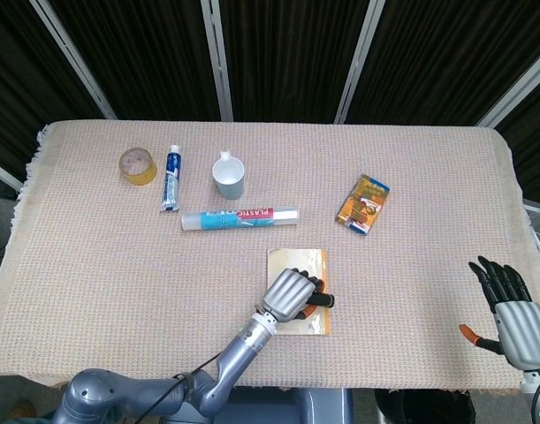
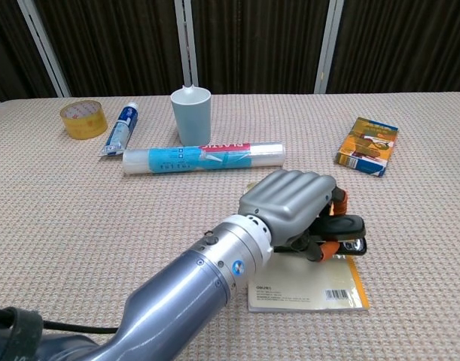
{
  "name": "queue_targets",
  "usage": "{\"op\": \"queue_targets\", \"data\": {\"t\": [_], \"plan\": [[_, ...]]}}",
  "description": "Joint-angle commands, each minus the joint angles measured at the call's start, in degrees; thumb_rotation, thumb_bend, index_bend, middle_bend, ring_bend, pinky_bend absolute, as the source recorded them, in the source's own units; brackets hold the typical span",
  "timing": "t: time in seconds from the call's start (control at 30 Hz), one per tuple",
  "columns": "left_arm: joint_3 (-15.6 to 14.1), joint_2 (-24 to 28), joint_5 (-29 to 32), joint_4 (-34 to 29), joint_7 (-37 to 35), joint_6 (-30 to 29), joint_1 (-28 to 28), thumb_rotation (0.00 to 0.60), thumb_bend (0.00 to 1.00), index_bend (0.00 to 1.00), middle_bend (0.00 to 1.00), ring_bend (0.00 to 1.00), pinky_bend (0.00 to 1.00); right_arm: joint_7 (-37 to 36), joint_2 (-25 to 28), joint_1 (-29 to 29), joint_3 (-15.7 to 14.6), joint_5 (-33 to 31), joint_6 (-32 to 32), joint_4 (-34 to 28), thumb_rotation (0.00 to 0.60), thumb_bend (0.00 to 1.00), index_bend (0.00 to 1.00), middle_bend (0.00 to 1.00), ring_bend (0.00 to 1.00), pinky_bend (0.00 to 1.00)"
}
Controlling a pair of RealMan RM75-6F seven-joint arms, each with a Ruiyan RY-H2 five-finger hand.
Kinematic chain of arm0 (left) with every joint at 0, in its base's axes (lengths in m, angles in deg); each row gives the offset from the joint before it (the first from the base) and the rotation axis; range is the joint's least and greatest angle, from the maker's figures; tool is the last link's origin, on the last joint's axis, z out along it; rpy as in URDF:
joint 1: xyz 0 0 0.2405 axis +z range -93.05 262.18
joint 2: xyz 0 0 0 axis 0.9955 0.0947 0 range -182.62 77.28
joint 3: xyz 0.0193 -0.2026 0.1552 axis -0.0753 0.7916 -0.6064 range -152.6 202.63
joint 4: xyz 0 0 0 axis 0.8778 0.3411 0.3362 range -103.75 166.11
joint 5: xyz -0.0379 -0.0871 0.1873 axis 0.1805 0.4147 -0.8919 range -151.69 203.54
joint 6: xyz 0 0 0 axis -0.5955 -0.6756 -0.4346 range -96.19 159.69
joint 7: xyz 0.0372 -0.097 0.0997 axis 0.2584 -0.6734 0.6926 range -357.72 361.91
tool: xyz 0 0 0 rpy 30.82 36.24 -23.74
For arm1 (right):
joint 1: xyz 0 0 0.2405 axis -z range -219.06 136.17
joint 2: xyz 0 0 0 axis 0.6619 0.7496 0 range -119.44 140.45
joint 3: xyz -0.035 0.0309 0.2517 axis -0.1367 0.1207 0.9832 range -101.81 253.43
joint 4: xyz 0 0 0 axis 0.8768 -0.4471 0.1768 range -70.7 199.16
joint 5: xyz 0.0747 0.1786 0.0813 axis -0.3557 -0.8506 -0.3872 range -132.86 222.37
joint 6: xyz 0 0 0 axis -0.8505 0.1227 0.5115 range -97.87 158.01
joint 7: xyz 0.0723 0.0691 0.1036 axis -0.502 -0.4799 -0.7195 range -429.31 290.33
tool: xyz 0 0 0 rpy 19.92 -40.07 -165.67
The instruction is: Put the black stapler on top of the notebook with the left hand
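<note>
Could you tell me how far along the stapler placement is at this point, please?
Done: the black stapler is already over the notebook, carried by the left hand. In hand: that hand grips it; whether it rests on the cover is unclear. Left: set it down, release and withdraw. The right hand sits idle at the table edge.

probably lab (black curtains (image 1: 287, 53))
</note>
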Motion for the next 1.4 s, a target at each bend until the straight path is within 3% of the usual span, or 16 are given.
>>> {"op": "queue_targets", "data": {"t": [0.03, 0.27, 0.47, 0.57, 0.83, 1.0, 1.2, 1.4], "plan": [[-0.53, -0.11, 0.24, 0.14, 0.42, 0.1, 0.09, 0.6, 0.44, 0.65, 0.53, 0.46, 0.54, -0.13, 0.06, 0.11, 0.0, 0.09, -0.21, 0.05, 0.6, 0.12, 0.0, 0.0, 0.0, 0.0], [-1.07, -0.11, 0.95, 0.12, 1.88, 0.06, 0.46, 0.6, 0.41, 0.63, 0.52, 0.46, 0.54, 0.18, -0.14, 0.18, 0.04, 0.05, -0.26, 0.12, 0.6, 0.12, 0.0, 0.0, 0.0, 0.0], [-1.5, 0.87, 1.28, -1.24, 2.65, 0.28, 1.47, 0.6, 0.38, 0.55, 0.42, 0.43, 0.54, 1.08, -0.51, 0.09, 0.21, -0.35, 0.09, 0.06, 0.6, 0.12, 0.0, 0.0, 0.0, 0.0], [-1.86, 2.13, 2.11, -3.01, 4.29, 0.83, 2.09, 0.6, 0.35, 0.45, 0.35, 0.39, 0.54, 1.45, -0.68, 0.02, 0.31, -0.57, 0.26, 0.06, 0.6, 0.12, 0.0, 0.0, 0.0, 0.0], [-1.54, 4.98, 5.01, -8.13, 9.43, 1.33, 3.11, 0.6, 0.23, 0.02, 0.05, 0.17, 0.41, 3.23, -1.08, -0.03, 0.23, -0.72, 0.69, -0.27, 0.6, 0.12, 0.0, 0.0, 0.0, 0.0], [-1.7, 7.84, 4.15, -13.14, 10.05, -0.05, 3.86, 0.6, 0.19, 0.0, 0.0, 0.05, 0.26, 3.77, -1.21, -0.13, 0.31, -1.12, 1.11, -0.28, 0.6, 0.12, 0.0, 0.0, 0.0, 0.0], [-5.74, 18.63, -0.04, -26.56, 12.46, -5.92, 8.4, 0.6, 0.19, 0.0, 0.0, 0.01, 0.19, 4.01, -1.01, 0.26, 0.21, -0.66, 0.29, -0.32, 0.6, 0.12, 0.0, 0.0, 0.0, 0.0], [-14.17, 34.11, -6.01, -39.87, 15.58, -19.16, 18.65, 0.6, 0.2, 0.0, 0.0, 0.01, 0.18, 5.24, -1.24, 0.49, 0.16, -0.3, -0.22, -0.68, 0.6, 0.12, 0.0, 0.0, 0.0, 0.0]]}}
